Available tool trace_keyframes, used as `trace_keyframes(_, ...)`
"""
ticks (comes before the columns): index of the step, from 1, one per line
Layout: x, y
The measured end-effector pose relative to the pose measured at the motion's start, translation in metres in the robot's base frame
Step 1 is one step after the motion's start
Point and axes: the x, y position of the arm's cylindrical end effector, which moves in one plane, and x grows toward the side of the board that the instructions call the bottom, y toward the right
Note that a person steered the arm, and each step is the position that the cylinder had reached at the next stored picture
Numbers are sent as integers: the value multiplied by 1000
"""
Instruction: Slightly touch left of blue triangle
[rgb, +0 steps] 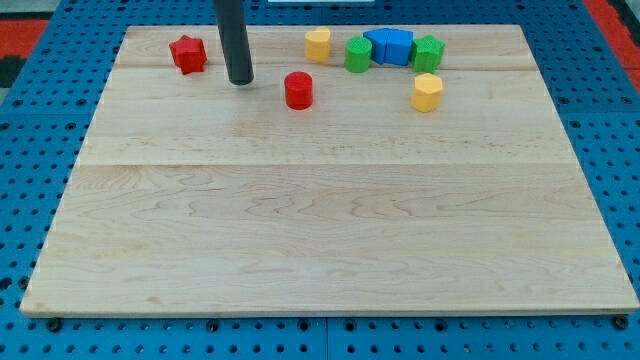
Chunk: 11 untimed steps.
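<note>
Currently my tip (240, 80) sits on the worktop (320, 220) in the upper left of the frame, between the red star block (187, 54) and the red cylinder (298, 90), touching neither. No fingers on this rig, just a bare rod, so nothing is held. Target blue block (389, 46), shape unclear (task says triangle), is top centre-right, wedged between two green blocks (358, 54) (428, 52). Left green one covers its left side, so I judge access tight. Yellow blocks (318, 43) (427, 92) nearby. No labels or writing readable.
</note>
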Motion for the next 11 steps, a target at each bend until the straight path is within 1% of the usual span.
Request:
trace_keyframes(1,-16,-21)
trace_keyframes(2,-35,-21)
trace_keyframes(3,-53,11)
trace_keyframes(4,-72,73)
trace_keyframes(5,-98,104)
trace_keyframes(6,-96,124)
trace_keyframes(7,-62,155)
trace_keyframes(8,-6,116)
trace_keyframes(9,-11,121)
trace_keyframes(10,-33,161)
trace_keyframes(11,-71,160)
